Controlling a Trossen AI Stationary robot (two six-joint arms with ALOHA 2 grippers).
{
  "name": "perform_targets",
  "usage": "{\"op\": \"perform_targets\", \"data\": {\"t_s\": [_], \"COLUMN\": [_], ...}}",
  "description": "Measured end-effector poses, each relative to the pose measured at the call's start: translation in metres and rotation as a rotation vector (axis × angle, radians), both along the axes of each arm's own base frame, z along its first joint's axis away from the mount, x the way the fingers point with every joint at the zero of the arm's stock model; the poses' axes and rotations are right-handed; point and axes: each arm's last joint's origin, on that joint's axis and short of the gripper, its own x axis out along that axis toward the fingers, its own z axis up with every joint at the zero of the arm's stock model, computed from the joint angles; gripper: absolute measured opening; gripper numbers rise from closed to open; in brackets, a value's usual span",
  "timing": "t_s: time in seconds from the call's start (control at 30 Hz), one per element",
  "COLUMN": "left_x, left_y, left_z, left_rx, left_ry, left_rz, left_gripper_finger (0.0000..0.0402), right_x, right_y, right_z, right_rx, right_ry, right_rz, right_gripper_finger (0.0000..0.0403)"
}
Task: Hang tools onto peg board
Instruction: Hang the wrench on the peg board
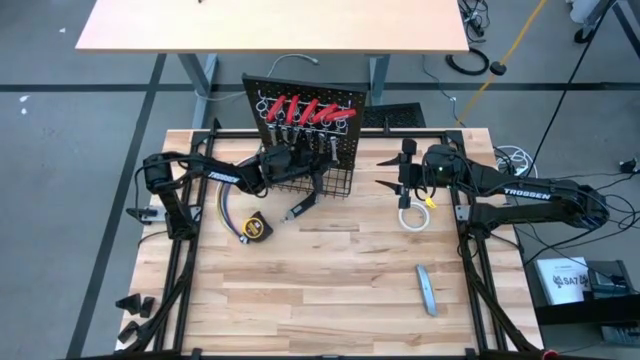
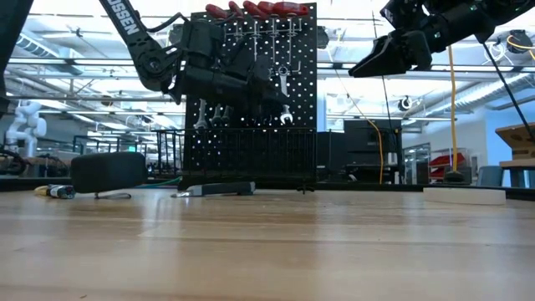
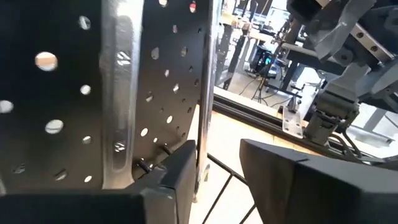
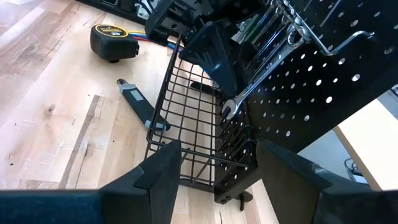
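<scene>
Reaching in against the peg board [image 1: 305, 118], the left gripper [image 3: 217, 180] sits just above the black wire basket [image 4: 186, 124] at the board's base. In the left wrist view its 2 fingers [image 3: 180, 180] stand a narrow way apart, with a silver wrench [image 3: 119, 93] hanging flat on the perforated panel just beyond them; whether the pads touch it cannot be told. More wrenches [image 2: 284, 84] hang on the board's face, one tilted with its open end near the basket rim in the right wrist view. Red-handled tools [image 1: 305, 107] sit in a row along the top of the board.

The right gripper [image 1: 400, 172] hovers off the table to the board's right, well apart from it, its fingers spread fairly wide around nothing. A white tape roll [image 1: 412, 218] lies on the table [image 1: 330, 290] just below it.

On the tabletop, a yellow tape measure [image 1: 257, 228] lies near the left arm, a black-handled knife [image 1: 303, 206] lies just in front of the basket, and a grey bar [image 1: 427, 289] lies well apart towards the front right.
</scene>
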Motion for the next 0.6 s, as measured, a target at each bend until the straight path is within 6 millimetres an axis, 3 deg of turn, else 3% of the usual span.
{"op": "perform_targets", "data": {"t_s": [0.2, 0.6], "left_x": [0.001, 0.011], "left_y": [-0.004, -0.038], "left_z": [-0.003, 0.0], "left_rx": [0.004, 0.225], "left_ry": [0.029, 0.073], "left_rz": [-0.051, -0.153], "left_gripper_finger": [0.0141, 0.0142], "right_x": [0.0, 0.0], "right_y": [0.0, 0.0], "right_z": [0.0, 0.0], "right_rx": [0.002, 0.007], "right_ry": [0.0, 0.001], "right_rz": [-0.001, -0.003], "right_gripper_finger": [0.0201, 0.0201]}}
